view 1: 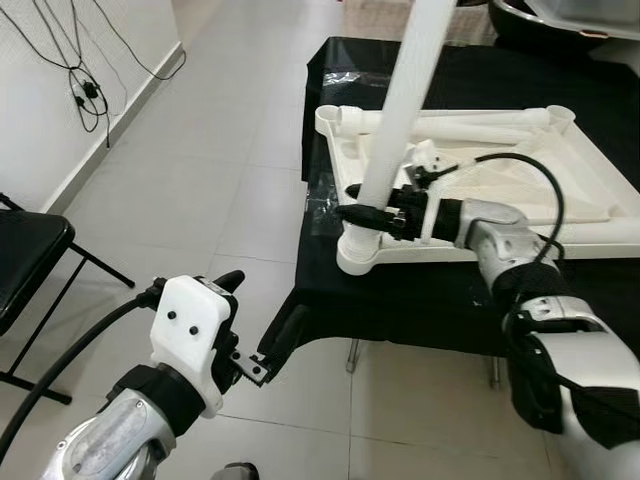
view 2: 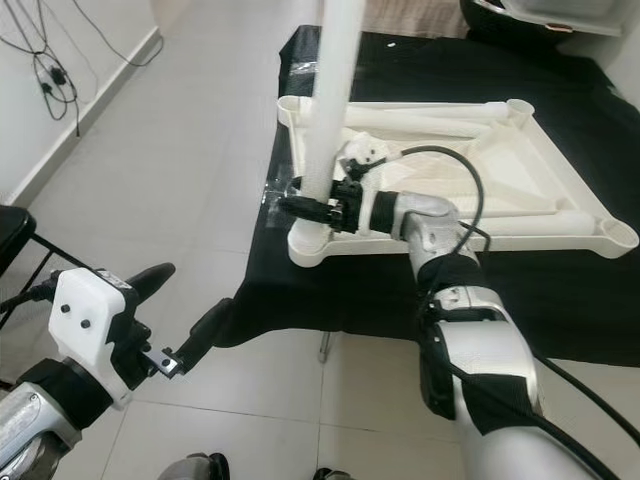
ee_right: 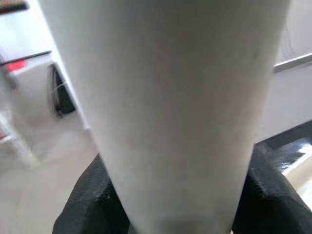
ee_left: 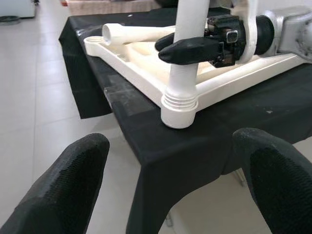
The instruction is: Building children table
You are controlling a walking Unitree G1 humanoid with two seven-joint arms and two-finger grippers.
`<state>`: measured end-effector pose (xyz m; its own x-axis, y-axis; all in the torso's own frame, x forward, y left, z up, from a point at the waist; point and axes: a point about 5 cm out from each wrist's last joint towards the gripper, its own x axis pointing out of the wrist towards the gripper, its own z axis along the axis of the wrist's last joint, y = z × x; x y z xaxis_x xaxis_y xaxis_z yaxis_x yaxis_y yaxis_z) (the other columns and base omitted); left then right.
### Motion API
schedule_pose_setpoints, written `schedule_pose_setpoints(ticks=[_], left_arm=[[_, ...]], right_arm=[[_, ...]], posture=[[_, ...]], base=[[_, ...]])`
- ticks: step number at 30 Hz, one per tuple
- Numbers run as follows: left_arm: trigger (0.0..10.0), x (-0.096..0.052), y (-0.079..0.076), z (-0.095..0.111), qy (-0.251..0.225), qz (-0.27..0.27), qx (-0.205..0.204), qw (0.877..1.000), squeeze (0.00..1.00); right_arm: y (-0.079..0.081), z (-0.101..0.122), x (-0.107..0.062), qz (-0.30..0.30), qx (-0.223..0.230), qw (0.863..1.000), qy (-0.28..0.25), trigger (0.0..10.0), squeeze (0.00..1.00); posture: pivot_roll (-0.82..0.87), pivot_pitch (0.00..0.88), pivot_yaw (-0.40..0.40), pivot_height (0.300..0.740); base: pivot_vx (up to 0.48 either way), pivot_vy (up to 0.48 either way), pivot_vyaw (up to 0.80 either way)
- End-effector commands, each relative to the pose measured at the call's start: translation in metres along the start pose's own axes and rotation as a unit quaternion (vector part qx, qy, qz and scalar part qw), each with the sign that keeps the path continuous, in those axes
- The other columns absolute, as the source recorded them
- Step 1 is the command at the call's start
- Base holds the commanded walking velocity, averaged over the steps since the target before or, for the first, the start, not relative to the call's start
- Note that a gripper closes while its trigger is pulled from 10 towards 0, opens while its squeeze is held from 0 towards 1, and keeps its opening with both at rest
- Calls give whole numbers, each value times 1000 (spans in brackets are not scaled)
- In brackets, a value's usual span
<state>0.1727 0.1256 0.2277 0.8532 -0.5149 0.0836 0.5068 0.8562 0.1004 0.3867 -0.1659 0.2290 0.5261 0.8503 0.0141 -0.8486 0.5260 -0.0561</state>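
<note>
The right gripper [view 1: 372, 212] clamps the white leg [view 1: 400, 110] standing in the tabletop's corner socket [view 1: 358, 252] just below its fingers, so the leg-fitting step seems in hand and next calls for twisting it home, while the left gripper [ee_left: 165, 180] hangs open, well short of the table.

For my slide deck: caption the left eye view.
Right gripper clamps a white table leg standing in the corner socket of the upturned white tabletop.

1. A black cloth [view 1: 420, 300] covers the table, filling the right half of the frame.
2. A black folding metal chair [view 1: 30, 265] stands at the left edge.
3. Black cables [view 1: 75, 60] hang on the white wall at upper left.
4. Pale grey floor tiles [view 1: 200, 190] spread across the centre.
</note>
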Motion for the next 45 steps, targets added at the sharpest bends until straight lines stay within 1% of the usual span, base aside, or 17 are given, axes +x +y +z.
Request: schedule_pose_setpoints(ticks=[1, 2, 3, 4, 5, 6, 7, 11, 16, 17, 21, 22, 26, 30, 31, 36, 45], left_arm=[[10000, -3, -4, -2, 6, -5, -7, 1000, 0], [10000, -5, -3, -3, 8, -2, -7, 1000, 0], [10000, -5, -3, -3, 8, -2, -7, 1000, 0], [10000, -6, -3, -4, 8, -1, -7, 1000, 0], [10000, -7, -2, -4, 8, 4, -7, 1000, 0], [10000, -7, -2, -4, 8, 4, -7, 1000, 0], [10000, -7, 0, -4, 8, 8, -9, 1000, 0], [10000, -6, 0, -3, 8, 12, -12, 1000, 0], [10000, -4, -2, -4, 12, 12, -21, 1000, 0], [10000, -4, -3, -4, 12, 10, -23, 1000, 0], [10000, -4, -4, -5, 12, 6, -26, 1000, 0], [10000, -5, -5, -5, 12, 1, -30, 999, 0], [10000, -4, -5, -4, 9, 0, -31, 999, 0], [10000, -4, -5, -4, 6, 1, -28, 1000, 0], [10000, -4, -4, -2, 1, 0, -27, 1000, 0], [10000, -4, -7, -1, -6, -11, -31, 999, 0], [10000, -3, -6, 1, -17, -2, -28, 999, 0]], right_arm=[[-7, -15, -13, -86, 32, 996, -16, 0, 0], [-2, -37, -13, -206, 18, 978, 22, 0, 0], [-2, -37, -13, -206, 18, 978, 22, 0, 0], [3, -50, -18, -295, 3, 955, 44, 0, 0], [31, -64, -17, -356, 2, 933, 61, 0, 0], [31, -64, -17, -356, 2, 933, 61, 0, 0], [58, -68, -14, -385, -4, 920, 69, 0, 0], [91, -63, 9, -364, 1, 930, 51, 0, 0], [76, -49, 35, -341, -10, 939, 37, 0, 0], [71, -43, 38, -333, -13, 942, 29, 10000, 0], [69, -33, 41, -313, -7, 950, 13, 10000, 0], [72, -14, 48, -218, 0, 976, -27, 10000, 1000], [74, 12, 48, -95, 0, 993, -64, 10000, 1000], [68, 22, 45, -46, -17, 996, -68, 10000, 1000], [60, 35, 40, 35, -38, 997, -65, 10000, 0], [48, 47, 34, 148, -34, 986, -62, 10000, 0], [31, 34, 40, 159, -35, 986, 30, 10000, 0]], posture=[[254, 198, -100, 740], [250, 204, -104, 740], [250, 204, -104, 740], [250, 204, -104, 740], [236, 205, -97, 740], [236, 205, -97, 740], [231, 203, -91, 740], [214, 187, -76, 740], [214, 179, -76, 740], [209, 181, -76, 740], [206, 182, -75, 740], [207, 185, -73, 740], [220, 191, -77, 740], [230, 197, -82, 740], [239, 201, -87, 740], [249, 204, -89, 740], [267, 213, -102, 740]], base=[[0, 0, 0], [0, 0, 0], [0, 0, 0], [0, 0, 0], [0, 0, 0], [0, 0, 0], [0, 0, 0], [0, 0, 0], [0, 0, 0], [0, 0, 0], [0, 0, 0], [0, 0, 0], [0, 0, 0], [0, 0, 0], [0, 0, 0], [0, 0, 0], [0, 0, 0]])
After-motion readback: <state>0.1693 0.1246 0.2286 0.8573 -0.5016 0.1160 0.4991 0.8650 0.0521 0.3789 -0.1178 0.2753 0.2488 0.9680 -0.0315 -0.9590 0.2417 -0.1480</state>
